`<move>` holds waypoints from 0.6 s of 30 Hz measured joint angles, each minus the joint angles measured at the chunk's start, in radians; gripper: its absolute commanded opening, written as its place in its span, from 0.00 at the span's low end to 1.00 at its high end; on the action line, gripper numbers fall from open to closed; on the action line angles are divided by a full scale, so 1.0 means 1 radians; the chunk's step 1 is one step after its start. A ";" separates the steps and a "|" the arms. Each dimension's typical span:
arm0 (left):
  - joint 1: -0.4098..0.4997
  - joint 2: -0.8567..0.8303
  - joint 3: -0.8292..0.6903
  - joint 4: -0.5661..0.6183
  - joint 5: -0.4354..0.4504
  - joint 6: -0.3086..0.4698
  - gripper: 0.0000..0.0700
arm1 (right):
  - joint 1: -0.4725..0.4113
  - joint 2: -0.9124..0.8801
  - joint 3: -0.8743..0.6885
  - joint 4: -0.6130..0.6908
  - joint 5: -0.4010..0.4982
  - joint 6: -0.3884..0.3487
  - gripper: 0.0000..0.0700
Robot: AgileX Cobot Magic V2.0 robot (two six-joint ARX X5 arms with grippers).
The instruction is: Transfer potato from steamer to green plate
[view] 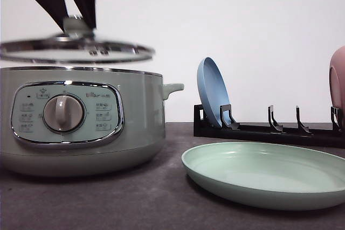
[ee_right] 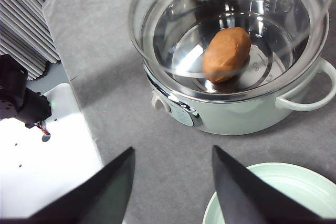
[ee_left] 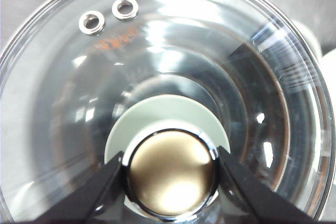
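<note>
My right end effector (ee_right: 170, 184) partly open, empty, over grey bench (ee_right: 105, 66). Pale mint-green round plate (view: 267, 173) near front edge. Orange-brown potato (ee_right: 227, 53) inside sage-green steamer pot (view: 81, 119). My left end effector (ee_left: 170, 169) clamps glass lid's (view: 75, 49) knob (ee_left: 170, 174), lid raised above pot.

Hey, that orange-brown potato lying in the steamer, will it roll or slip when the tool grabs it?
The smooth, rounded orange-brown potato lies on its side on the shiny metal floor of the pale green steamer, so a nudge would probably roll it. Its matte skin should grip fairly well. It looks solid, so likely stiff and fairly heavy for its size.
</note>
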 measured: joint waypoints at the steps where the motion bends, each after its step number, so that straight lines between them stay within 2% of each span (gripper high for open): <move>1: 0.010 -0.015 0.000 -0.001 -0.004 0.000 0.00 | 0.000 0.000 0.000 0.000 0.000 0.000 0.41; 7: 0.093 -0.079 0.000 -0.015 -0.051 0.000 0.00 | 0.000 0.000 0.000 0.000 0.000 0.000 0.41; 18: 0.289 -0.130 0.000 -0.060 -0.061 0.000 0.00 | 0.000 0.000 0.000 0.000 0.000 0.000 0.41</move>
